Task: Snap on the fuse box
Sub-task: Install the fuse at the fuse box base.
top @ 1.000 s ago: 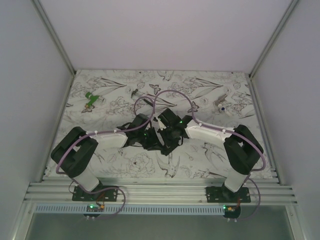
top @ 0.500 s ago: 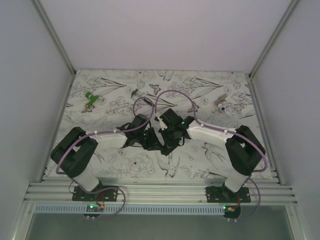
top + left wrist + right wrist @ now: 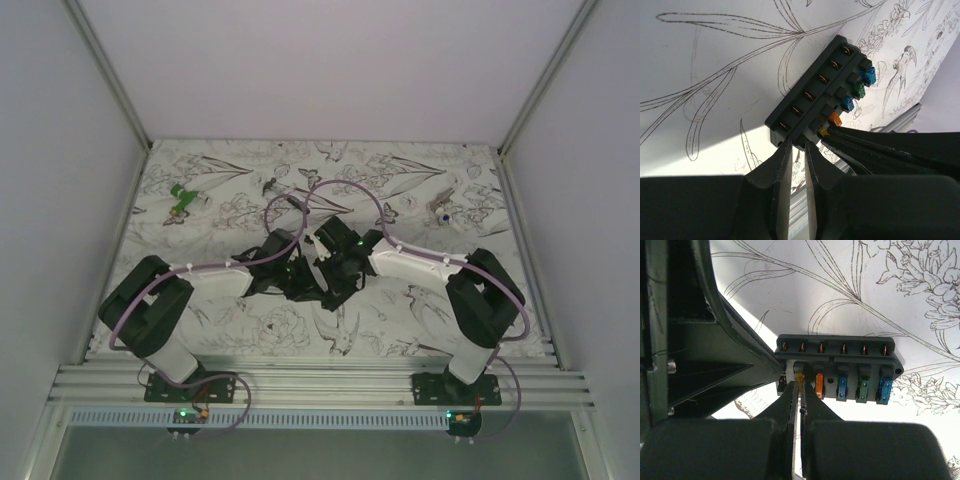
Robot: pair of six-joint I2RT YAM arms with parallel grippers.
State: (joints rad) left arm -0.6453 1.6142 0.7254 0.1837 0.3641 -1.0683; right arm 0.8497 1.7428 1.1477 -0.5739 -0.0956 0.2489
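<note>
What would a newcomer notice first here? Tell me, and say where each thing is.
At mid-table, above the flower-print cloth, both grippers converge on one small black fuse box. The left gripper pinches the box's end. The right gripper is closed on a yellow fuse at the end of a row of coloured fuses.
</note>
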